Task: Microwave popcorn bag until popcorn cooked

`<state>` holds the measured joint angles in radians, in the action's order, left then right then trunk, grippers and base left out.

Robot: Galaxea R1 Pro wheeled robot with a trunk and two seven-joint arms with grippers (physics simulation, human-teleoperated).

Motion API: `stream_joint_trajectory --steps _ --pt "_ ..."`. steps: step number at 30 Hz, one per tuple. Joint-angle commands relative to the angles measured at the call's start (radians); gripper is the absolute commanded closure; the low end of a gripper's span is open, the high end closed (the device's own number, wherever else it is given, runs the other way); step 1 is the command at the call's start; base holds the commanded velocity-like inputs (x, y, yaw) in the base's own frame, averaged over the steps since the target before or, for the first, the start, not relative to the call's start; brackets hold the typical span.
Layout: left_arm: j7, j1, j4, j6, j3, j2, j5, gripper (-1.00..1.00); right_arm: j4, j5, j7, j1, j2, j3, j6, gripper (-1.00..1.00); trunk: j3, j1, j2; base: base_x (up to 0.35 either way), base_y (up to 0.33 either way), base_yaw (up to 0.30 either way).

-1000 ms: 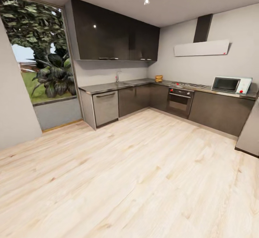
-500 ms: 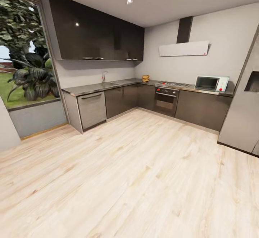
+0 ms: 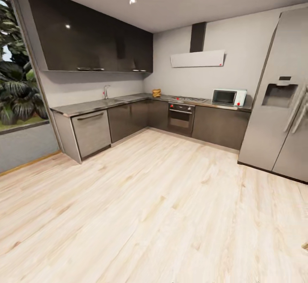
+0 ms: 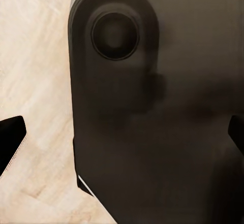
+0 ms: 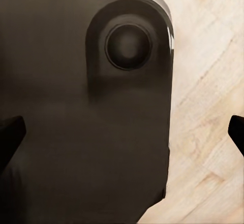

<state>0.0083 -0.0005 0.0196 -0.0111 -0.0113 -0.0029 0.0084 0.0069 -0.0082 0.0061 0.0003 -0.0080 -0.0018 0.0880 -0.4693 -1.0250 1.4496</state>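
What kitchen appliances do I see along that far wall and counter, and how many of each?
Microwave: 1
Gas hob: 1
Built-in oven: 1
Fridge: 1
Extractor hood: 1
Dishwasher: 1
Total: 6

Bright, even light; wrist views perhaps slightly soft.

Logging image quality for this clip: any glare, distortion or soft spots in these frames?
Head view: wide-angle stretch at the edges leans the fridge; a light glints off the glossy upper cabinets; the microwave and popcorn bag are small and soft. Both wrist views: a dark, blurred robot part up close over sharper wood floor.
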Motion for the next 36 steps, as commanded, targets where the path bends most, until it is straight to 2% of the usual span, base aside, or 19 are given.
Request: stream_joint_trajectory --steps 1,15,31,36 --pt "0.001 0.000 0.000 -0.001 -0.001 0.000 0.001 -1.00 0.001 -0.001 0.002 0.000 -0.001 -0.001 0.004 -1.00 -0.001 0.000 0.000 0.000 0.000 -0.286" --pt "0.001 0.000 -0.001 0.013 0.002 -0.001 0.000 -1.00 0.001 0.007 0.002 0.000 -0.001 0.002 0.004 -1.00 -0.001 0.000 0.000 0.275 0.000 -0.283" --pt "0.001 0.000 -0.001 0.013 0.002 0.000 0.002 -1.00 0.001 0.012 -0.005 0.000 -0.001 0.004 0.007 -1.00 -0.001 0.000 0.000 0.323 0.000 -0.018" --pt "0.001 0.000 0.000 0.013 0.002 0.000 0.002 -1.00 0.001 0.008 -0.005 0.000 -0.001 0.003 0.006 -1.00 -0.001 0.000 0.000 0.322 0.000 -0.197"
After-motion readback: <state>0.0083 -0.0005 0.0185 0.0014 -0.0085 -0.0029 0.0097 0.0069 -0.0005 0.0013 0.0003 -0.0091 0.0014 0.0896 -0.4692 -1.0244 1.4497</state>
